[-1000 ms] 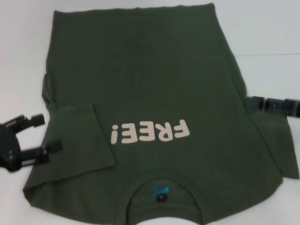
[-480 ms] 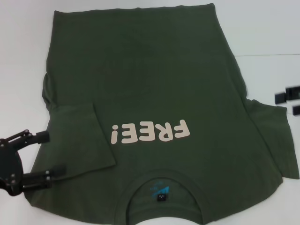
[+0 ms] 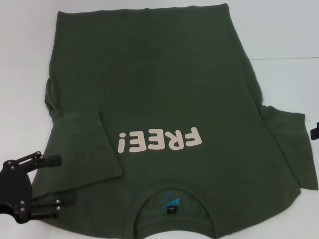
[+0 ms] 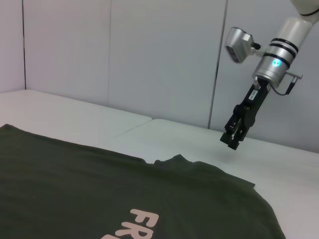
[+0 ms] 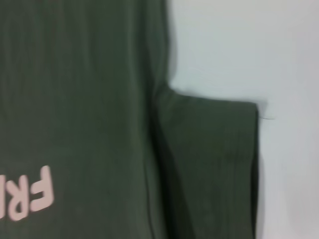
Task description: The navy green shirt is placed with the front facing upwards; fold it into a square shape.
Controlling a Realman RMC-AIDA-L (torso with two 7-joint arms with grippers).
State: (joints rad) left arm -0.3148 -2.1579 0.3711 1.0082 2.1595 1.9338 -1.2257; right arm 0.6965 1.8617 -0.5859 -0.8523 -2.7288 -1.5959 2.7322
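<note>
The navy green shirt lies flat on the white table, front up, with its pale "FREE!" lettering and collar toward me. Its left sleeve is folded in over the body. The right sleeve is spread out on the table and also shows in the right wrist view. My left gripper is open over the shirt's near left corner, holding nothing. Only a sliver of my right gripper shows at the right edge. In the left wrist view the right gripper hangs above the table beyond the spread sleeve.
The white table shows bare to the right and left of the shirt, with a seam running across it at the right. A pale panelled wall stands behind the table.
My left gripper has drawn back toward me along the shirt's left edge, still open. My right gripper has pulled away rightward off the spread sleeve, almost out of the head view.
</note>
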